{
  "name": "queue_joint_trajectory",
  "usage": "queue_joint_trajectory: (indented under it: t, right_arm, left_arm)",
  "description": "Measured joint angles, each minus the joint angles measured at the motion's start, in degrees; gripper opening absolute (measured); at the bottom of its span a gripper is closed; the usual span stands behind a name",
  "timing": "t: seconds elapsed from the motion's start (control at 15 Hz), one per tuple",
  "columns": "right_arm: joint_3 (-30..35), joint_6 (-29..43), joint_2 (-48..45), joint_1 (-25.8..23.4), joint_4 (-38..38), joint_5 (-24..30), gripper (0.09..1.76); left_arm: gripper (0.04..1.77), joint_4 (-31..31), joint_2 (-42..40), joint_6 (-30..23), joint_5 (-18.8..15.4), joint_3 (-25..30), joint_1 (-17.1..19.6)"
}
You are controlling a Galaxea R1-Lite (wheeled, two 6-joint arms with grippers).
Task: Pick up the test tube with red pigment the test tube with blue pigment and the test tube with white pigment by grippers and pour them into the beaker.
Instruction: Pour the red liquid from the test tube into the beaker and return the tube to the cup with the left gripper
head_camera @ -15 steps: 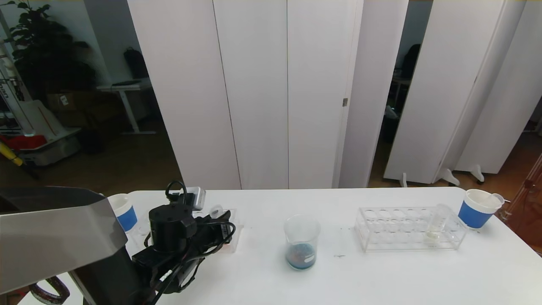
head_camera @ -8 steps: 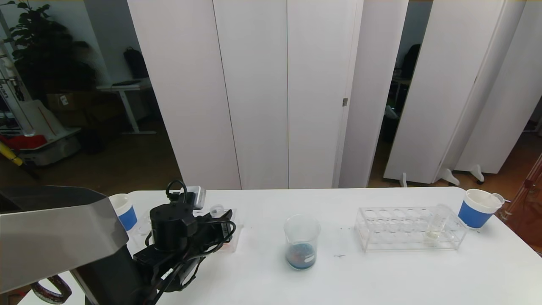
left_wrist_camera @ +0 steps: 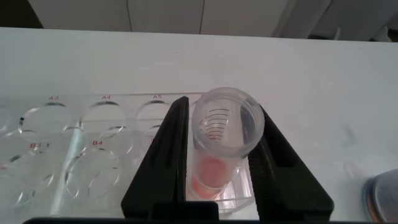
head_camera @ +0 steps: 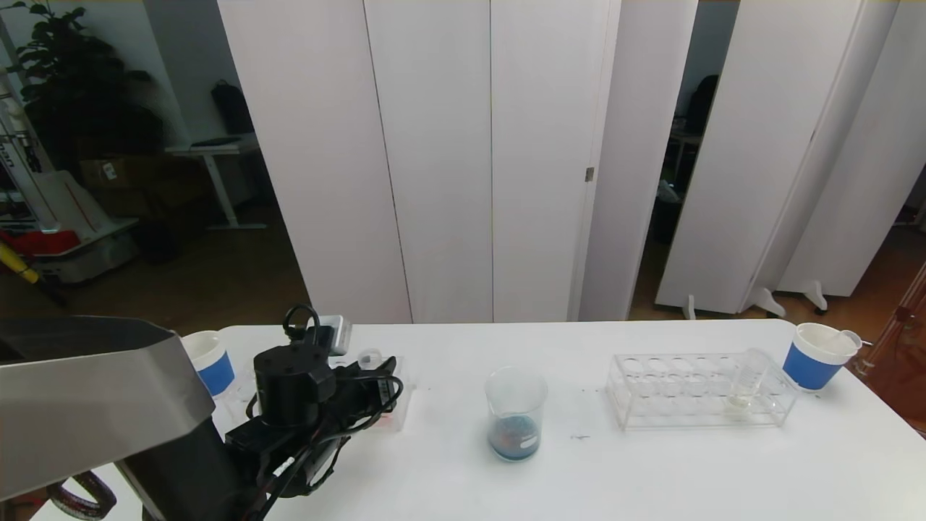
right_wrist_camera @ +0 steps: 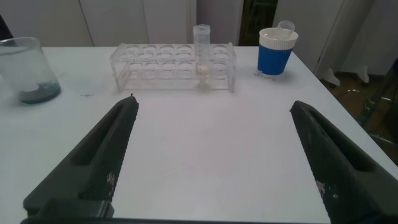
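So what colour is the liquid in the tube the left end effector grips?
Orange-red, in the tube; clearest in the left wrist view.

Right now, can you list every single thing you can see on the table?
Beaker: one, clear, blue liquid inside, table middle.
Red tube: one, clear, orange-red liquid, in left rack, between the left gripper's fingers.
White tube: one, clear, pale liquid, in right rack.
Left rack: one, clear, table's left.
Right rack: one, clear, table's right.
Paper cups: two, blue-and-white, far left and far right.
Table: one, white.
Left gripper: black, shut on the red tube.
Right gripper: dark, open above bare table.
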Motion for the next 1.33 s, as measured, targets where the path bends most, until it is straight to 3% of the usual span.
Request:
queue_joint_trajectory:
  t: [1.33]
  right_arm:
    - [0.0, 0.02, 0.0, 0.0, 0.0, 0.0, 1.75]
  left_arm:
    - [0.6, 2.06, -12.3, 9.51, -1.27, -2.08, -1.88]
